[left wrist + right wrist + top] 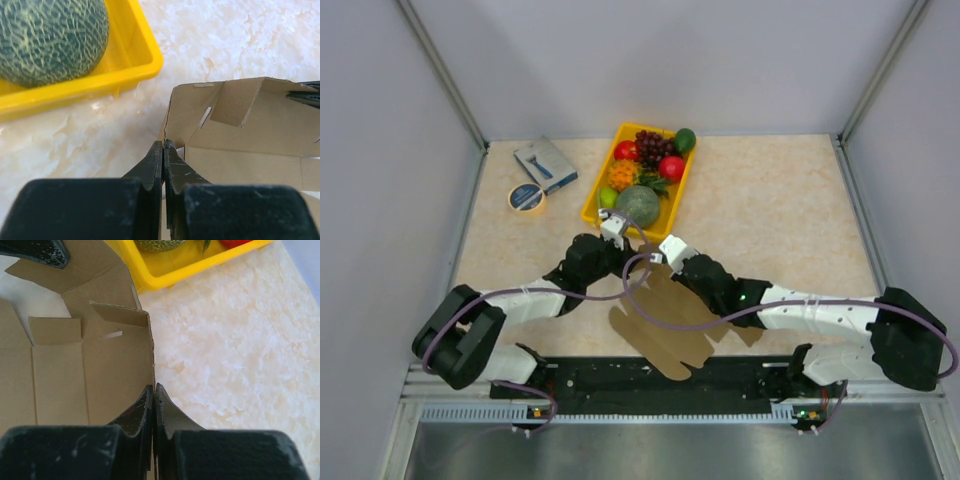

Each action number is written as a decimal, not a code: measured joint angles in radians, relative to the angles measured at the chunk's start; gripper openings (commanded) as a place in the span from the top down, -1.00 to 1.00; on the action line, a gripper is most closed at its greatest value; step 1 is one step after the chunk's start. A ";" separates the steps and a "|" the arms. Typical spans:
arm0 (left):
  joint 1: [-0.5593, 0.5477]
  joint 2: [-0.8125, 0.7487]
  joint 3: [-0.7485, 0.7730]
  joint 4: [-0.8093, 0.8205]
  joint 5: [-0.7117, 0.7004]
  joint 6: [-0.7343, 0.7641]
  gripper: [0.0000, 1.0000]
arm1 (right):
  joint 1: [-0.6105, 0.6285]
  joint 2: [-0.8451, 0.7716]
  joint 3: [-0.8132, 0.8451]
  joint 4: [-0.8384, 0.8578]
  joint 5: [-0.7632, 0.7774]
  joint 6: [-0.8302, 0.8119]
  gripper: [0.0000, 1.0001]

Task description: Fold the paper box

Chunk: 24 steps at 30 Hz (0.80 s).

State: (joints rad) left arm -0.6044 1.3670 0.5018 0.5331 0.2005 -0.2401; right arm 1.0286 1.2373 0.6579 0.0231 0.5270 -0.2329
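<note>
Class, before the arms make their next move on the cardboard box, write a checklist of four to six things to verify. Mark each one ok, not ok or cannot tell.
1. The left end effector is shut on a wall edge of the paper box: ok.
2. The right end effector is shut on the opposite wall edge: ok.
3. Both pinched walls stand up: ok.
4. The box sits apart from the yellow tray: ok.
5. The near end of the box is folded up: not ok, it lies flat in the top view.
6. The box corners are locked together: cannot tell.
</note>
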 measured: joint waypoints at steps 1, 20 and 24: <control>-0.002 -0.002 -0.019 0.021 -0.001 -0.006 1.00 | 0.017 0.012 0.000 0.002 0.019 -0.003 1.00; -0.085 -0.025 -0.210 0.336 -0.148 -0.069 1.00 | 0.071 0.024 0.004 0.016 0.036 -0.183 1.00; -0.085 0.075 -0.182 0.422 -0.170 -0.071 1.00 | 0.071 0.071 -0.016 0.128 0.105 -0.279 1.00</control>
State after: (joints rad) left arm -0.6899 1.4422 0.3202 0.9554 0.0307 -0.3107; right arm 1.0992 1.3087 0.6418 0.1513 0.6323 -0.5117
